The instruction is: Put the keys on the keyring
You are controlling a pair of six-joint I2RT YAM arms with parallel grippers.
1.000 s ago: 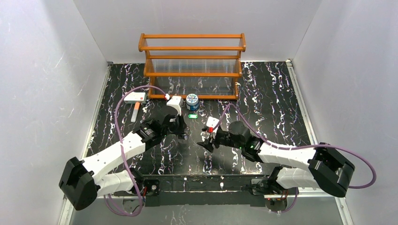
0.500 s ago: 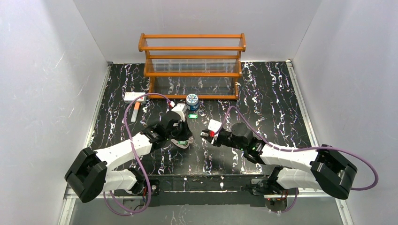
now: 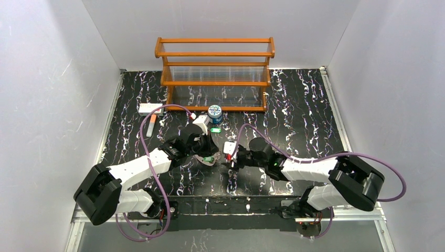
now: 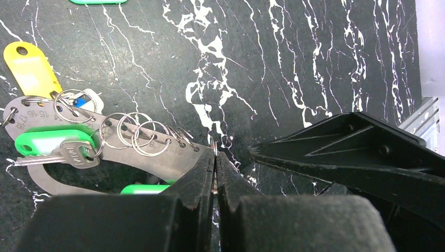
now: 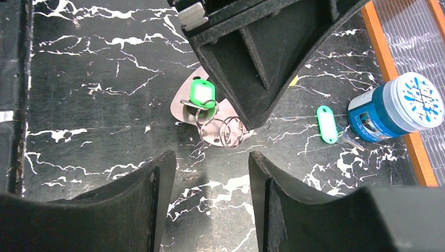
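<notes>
Above the marbled surface [image 3: 304, 121], the keyring [image 4: 157, 152] is pinched at its tip by the closed left tool [image 4: 215, 160]; it could be knocked loose by the open right tool [image 5: 210, 168].

I saw my left arm [image 3: 134, 170] and right arm [image 3: 309, 168] wore white shells between bulky black joints, each trailing a purple cable [image 3: 142, 137]. The left gripper [image 4: 215, 153] and right gripper [image 5: 211, 157] had matte black, rough-textured, wedge-shaped fingers [image 5: 141, 205].

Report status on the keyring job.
Left gripper shut on keyring end. Right gripper open, empty, hovering near. One green key loose beside can.
</notes>
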